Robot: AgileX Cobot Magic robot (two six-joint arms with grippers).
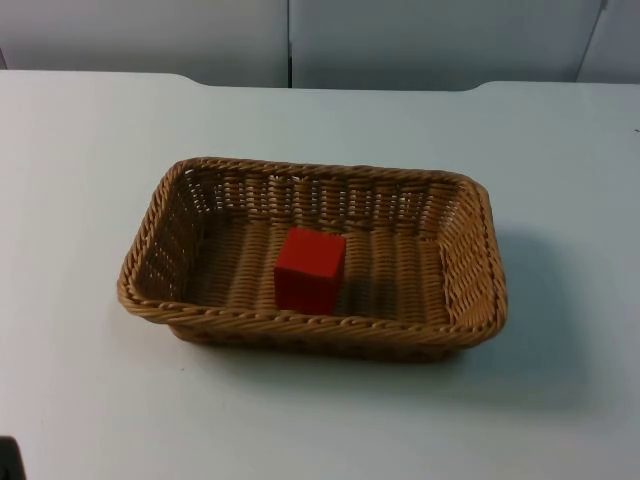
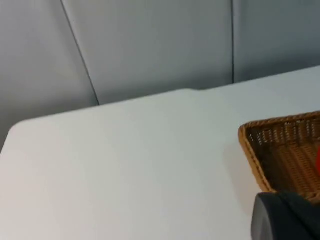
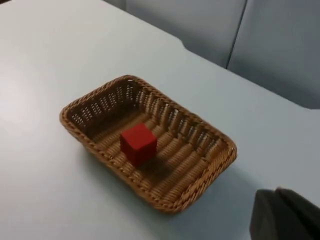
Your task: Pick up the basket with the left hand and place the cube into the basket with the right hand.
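Note:
A brown wicker basket (image 1: 320, 325) rests flat on the white table, near its middle. A red cube (image 1: 310, 268) sits upright inside it on the basket floor, close to the front wall. My left gripper (image 2: 287, 217) is off one short end of the basket (image 2: 280, 121), apart from it. A sliver of the red cube (image 2: 318, 162) shows over the rim. My right gripper (image 3: 285, 215) hangs above the table some way back from the basket (image 3: 227, 150), with the cube (image 3: 138, 144) in plain sight inside. Neither gripper touches anything.
The grey partition wall (image 1: 400, 40) closes the table's far side. A small dark object (image 1: 8, 460) sits at the near left corner of the top view. White table surface (image 1: 90, 390) lies all around the basket.

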